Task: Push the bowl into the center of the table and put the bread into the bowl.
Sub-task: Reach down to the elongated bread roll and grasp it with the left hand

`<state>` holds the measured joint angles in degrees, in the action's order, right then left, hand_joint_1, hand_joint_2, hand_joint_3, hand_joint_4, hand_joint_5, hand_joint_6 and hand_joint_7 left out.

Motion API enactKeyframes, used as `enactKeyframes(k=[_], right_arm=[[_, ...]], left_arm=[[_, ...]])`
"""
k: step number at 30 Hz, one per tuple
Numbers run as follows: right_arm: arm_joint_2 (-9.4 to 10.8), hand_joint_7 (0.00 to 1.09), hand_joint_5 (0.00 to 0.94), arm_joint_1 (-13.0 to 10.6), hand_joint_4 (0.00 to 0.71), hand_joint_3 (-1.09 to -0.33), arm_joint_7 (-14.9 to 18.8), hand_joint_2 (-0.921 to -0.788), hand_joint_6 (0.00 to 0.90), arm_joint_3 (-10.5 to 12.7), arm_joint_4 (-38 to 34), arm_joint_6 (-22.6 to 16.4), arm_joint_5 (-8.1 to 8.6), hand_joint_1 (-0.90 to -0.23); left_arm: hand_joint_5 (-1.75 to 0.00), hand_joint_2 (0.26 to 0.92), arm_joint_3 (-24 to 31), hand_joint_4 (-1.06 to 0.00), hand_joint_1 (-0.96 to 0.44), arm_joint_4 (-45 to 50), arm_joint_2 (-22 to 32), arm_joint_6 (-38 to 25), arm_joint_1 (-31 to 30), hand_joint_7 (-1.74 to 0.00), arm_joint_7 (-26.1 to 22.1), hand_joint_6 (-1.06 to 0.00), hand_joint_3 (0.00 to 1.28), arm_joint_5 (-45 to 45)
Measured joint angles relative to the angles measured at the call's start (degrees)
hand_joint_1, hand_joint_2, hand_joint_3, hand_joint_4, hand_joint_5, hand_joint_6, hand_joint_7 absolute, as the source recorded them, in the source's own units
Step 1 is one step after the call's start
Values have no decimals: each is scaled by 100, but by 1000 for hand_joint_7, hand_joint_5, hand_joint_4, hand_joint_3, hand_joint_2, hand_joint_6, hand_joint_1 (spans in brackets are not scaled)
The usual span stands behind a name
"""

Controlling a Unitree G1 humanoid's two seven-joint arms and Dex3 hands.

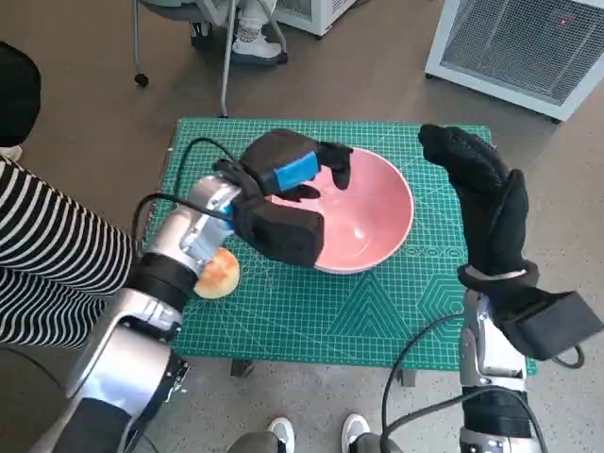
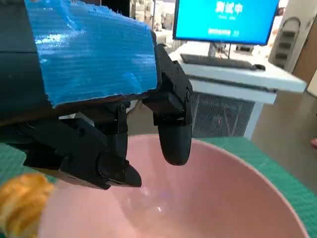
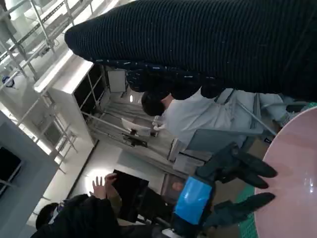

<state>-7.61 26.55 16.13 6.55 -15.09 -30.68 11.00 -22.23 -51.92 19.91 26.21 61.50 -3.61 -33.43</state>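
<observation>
Bread (image 1: 219,275) half hidden under left forearm; blurred, edge-cut in left wrist view. Bowl (image 1: 377,212) near-left rim hidden by left hand (image 1: 288,179). Right hand (image 1: 472,165) fingers indistinct.

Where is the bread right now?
In the head view the bread lies on the green mat at the table's left side, just outside the pink bowl, partly hidden under the left forearm.

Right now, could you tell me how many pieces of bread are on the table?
1. The bread lies on the green mat beside the pink bowl, partly under the left forearm. The left hand may hide more.
</observation>
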Motion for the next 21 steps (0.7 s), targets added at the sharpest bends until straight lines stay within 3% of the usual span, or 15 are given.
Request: enactKeyframes(k=[7, 8, 9, 10, 11, 14, 16, 21], right_arm=[[6, 523, 2, -9, 195, -760, -2, -921, 66, -14, -35, -8, -7, -802], [6, 523, 2, -10, 195, -761, -2, -921, 65, -14, -47, -11, -7, -801], [7, 523, 2, -8, 194, -761, -1, -921, 64, -17, -65, -11, -5, -801], [8, 523, 1, -7, 193, -762, -1, -921, 63, -23, -79, -11, -4, -800], [10, 523, 1, -5, 193, -762, 0, -921, 62, -28, -88, -10, -2, -800], [10, 523, 0, -5, 190, -763, 6, -921, 60, -40, -99, -9, 9, -799], [9, 524, 0, -3, 189, -763, 15, -921, 59, -48, -100, -4, 12, -799], [-6, 525, 0, -3, 188, -762, 65, -921, 57, -46, -99, 39, 37, -798]], left_arm=[[-1209, 921, 572, -677, -1, 963, 469, -180, -185, -1263, -156, -485, 134, 374], [-1222, 921, 646, -672, 132, 1095, 521, -240, -234, -1072, -179, -449, 115, 435], [-1226, 921, 730, -671, 179, 1240, 577, -299, -284, -979, -211, -450, 108, 482], [-984, 870, 795, -566, 99, 1368, 637, -360, -340, -806, -251, -437, 82, 521], [-760, 841, 848, -534, 45, 1483, 687, -413, -390, -664, -306, -445, 59, 563], [-340, 800, 1013, -402, -18, 1753, 850, -521, -563, -434, -536, -405, 23, 749], [-184, 782, 1097, -337, -39, 1806, 970, -473, -643, -346, -786, -364, 11, 939], [-58, 765, 1247, -253, -88, 1805, 1311, -256, -763, -260, -1520, -280, 2, 1400]])
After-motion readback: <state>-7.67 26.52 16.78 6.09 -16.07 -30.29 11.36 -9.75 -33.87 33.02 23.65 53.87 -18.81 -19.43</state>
